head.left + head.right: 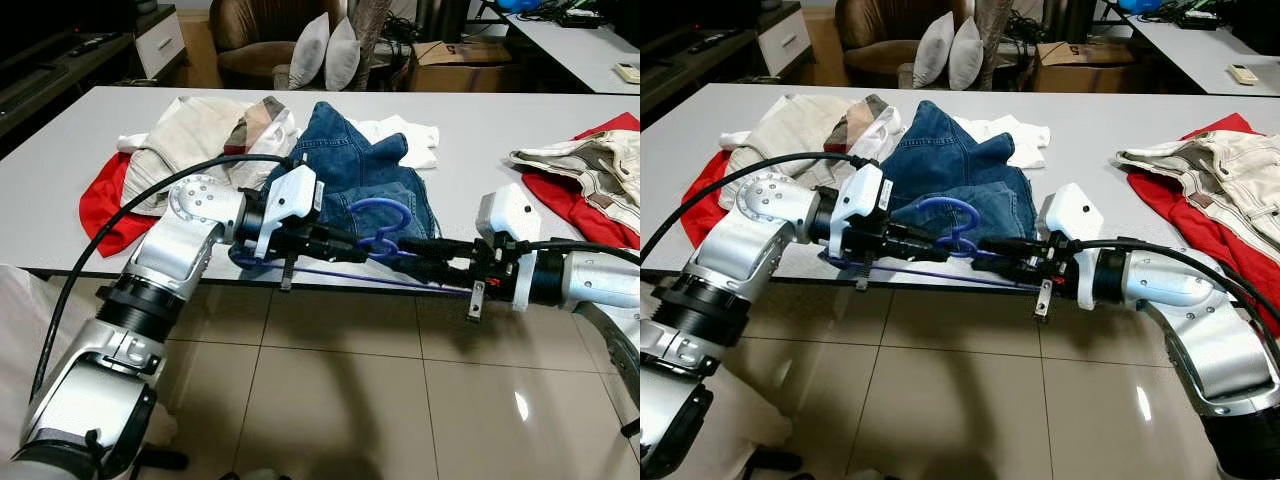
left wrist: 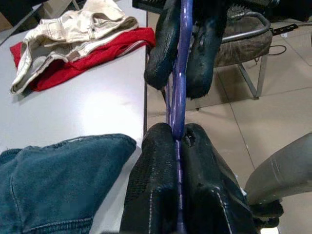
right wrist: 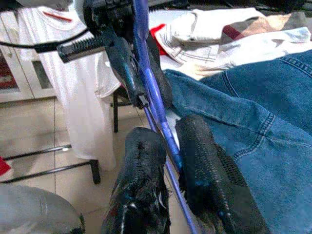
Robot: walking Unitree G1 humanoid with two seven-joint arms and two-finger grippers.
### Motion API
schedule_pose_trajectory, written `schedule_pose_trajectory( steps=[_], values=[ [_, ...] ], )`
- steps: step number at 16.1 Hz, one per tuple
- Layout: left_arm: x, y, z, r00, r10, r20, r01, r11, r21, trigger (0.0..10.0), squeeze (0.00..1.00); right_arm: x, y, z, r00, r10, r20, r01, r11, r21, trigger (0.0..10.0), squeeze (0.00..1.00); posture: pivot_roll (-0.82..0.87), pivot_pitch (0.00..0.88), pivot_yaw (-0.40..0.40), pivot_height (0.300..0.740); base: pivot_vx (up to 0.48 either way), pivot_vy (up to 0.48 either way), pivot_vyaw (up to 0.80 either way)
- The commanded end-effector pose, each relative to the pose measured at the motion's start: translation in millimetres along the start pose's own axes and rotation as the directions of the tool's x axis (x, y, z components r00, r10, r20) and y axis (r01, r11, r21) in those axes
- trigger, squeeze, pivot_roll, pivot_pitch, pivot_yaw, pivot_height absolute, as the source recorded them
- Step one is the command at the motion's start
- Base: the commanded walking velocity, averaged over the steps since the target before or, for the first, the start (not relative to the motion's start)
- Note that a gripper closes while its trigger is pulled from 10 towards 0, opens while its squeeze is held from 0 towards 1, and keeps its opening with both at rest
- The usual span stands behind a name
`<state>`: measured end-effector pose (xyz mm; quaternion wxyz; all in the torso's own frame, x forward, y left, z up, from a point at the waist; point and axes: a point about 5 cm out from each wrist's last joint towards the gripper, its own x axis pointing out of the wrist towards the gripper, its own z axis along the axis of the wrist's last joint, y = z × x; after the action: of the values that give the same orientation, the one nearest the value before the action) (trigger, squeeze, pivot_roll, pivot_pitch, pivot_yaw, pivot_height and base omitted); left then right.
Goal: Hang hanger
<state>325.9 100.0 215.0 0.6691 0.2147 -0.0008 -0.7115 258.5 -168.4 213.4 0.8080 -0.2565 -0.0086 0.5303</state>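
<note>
A blue-purple plastic hanger point(image 1: 385, 215) is held in the air just in front of the table's near edge, hook up, its bar point(image 1: 350, 273) running left to right. My left gripper point(image 1: 352, 243) comes in from the left and is shut on the hanger near its neck; the left wrist view has the hanger point(image 2: 178, 97) pinched between the fingers point(image 2: 151, 185). My right gripper point(image 1: 398, 256) reaches in from the right and meets it tip to tip, also shut on the hanger point(image 3: 155, 105). Jeans point(image 1: 345, 160) lie on the table right behind the hook.
The grey table point(image 1: 470, 125) carries piles of clothes: beige and red garments point(image 1: 170, 150) at the left, a white shirt point(image 1: 410, 135), cream trousers on red cloth point(image 1: 590, 175) at the right. Tiled floor point(image 1: 350, 390) lies below. An armchair with pillows point(image 1: 320, 50) stands beyond the table.
</note>
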Motion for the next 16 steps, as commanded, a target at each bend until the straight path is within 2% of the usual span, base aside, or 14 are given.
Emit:
schedule_pose_trajectory(
  steps=[1, 5, 7, 8, 9, 10, 11, 12, 13, 14, 16],
  values=[
    [-12.9, -1.0, -5, 0.999, 0.026, -0.034, -0.027, 1.0, -0.011, 0.0, 0.0, -7.2, -4.3, 7, 0.998, -0.028, 0.048, 0.028, 1.0, 0.008, 10.0, 1.0, -0.11, 0.0, 0.074, 0.74, 0.0, 0.0, 0.0],
    [-39.1, 0.3, -29, 0.98, 0.153, -0.125, -0.162, 0.984, -0.072, 0.0, 0.0, -31.1, -8.1, 16, 0.988, -0.106, 0.116, 0.099, 0.993, 0.069, 10.0, 1.0, -0.11, 0.0, 0.071, 0.74, 0.0, 0.0, 0.0],
    [-46.2, 4.1, -34, 0.964, 0.225, -0.141, -0.238, 0.967, -0.086, 0.0, 0.0, -33.1, -4.3, 16, 0.986, -0.11, 0.122, 0.1, 0.992, 0.079, 10.0, 1.0, -0.11, 0.0, 0.068, 0.74, 0.0, 0.0, 0.0],
    [-49.5, 8.5, -35, 0.945, 0.291, -0.147, -0.306, 0.948, -0.09, 0.0, 0.0, -31.4, -0.2, 17, 0.986, -0.103, 0.129, 0.093, 0.992, 0.087, 10.0, 1.0, -0.11, 0.0, 0.068, 0.74, 0.0, 0.0, 0.0],
    [-52.6, 15.9, -38, 0.907, 0.387, -0.166, -0.405, 0.91, -0.093, 0.0, 0.0, -28.2, 4.9, 18, 0.985, -0.094, 0.142, 0.08, 0.991, 0.104, 10.0, 1.0, -0.1, 0.0, 0.067, 0.74, 0.0, 0.0, 0.0],
    [-55.9, 26.0, -39, 0.848, 0.504, -0.164, -0.522, 0.848, -0.089, 0.0, 0.0, -24.1, 10.6, 17, 0.987, -0.08, 0.139, 0.064, 0.991, 0.115, 10.0, 1.0, -0.1, 0.0, 0.068, 0.74, 0.0, 0.0, 0.0],
    [-56.8, 29.8, -39, 0.824, 0.544, -0.156, -0.56, 0.823, -0.09, 0.0, 0.0, -22.7, 12.8, 16, 0.988, -0.074, 0.133, 0.058, 0.991, 0.118, 10.0, 1.0, -0.1, 0.0, 0.068, 0.74, 0.0, 0.0, 0.0],
    [-54.4, 40.9, -29, 0.774, 0.629, -0.074, -0.633, 0.765, -0.115, 0.0, 0.0, -12.9, 24.2, 8, 0.996, -0.033, 0.086, 0.023, 0.993, 0.118, 10.0, 1.0, -0.1, 0.0, 0.065, 0.74, 0.0, 0.0, 0.0],
    [-49.3, 47.4, -19, 0.75, 0.662, -0.005, -0.656, 0.743, -0.131, 0.0, 0.0, -4.2, 32.2, 0, 0.999, -0.014, 0.047, 0.008, 0.993, 0.12, 10.0, 1.0, -0.1, 0.0, 0.065, 0.74, 0.0, 0.0, 0.0],
    [-38.8, 51.4, -9, 0.752, 0.657, 0.055, -0.646, 0.751, -0.138, 0.0, 0.0, 5.8, 33.9, -9, 0.999, -0.032, 0.002, 0.032, 0.993, 0.113, 10.0, 0.0, -0.1, 0.0, 0.066, 0.74, 0.0, 0.0, 0.0],
    [-17.7, 54.9, 6, 0.774, 0.618, 0.137, -0.6, 0.786, -0.149, 0.0, 0.0, 19.5, 34.8, -19, 0.997, -0.052, -0.048, 0.057, 0.992, 0.111, 10.0, 0.0, -0.1, 0.0, 0.067, 0.74, 0.0, 0.0, 0.0]
  ],
)
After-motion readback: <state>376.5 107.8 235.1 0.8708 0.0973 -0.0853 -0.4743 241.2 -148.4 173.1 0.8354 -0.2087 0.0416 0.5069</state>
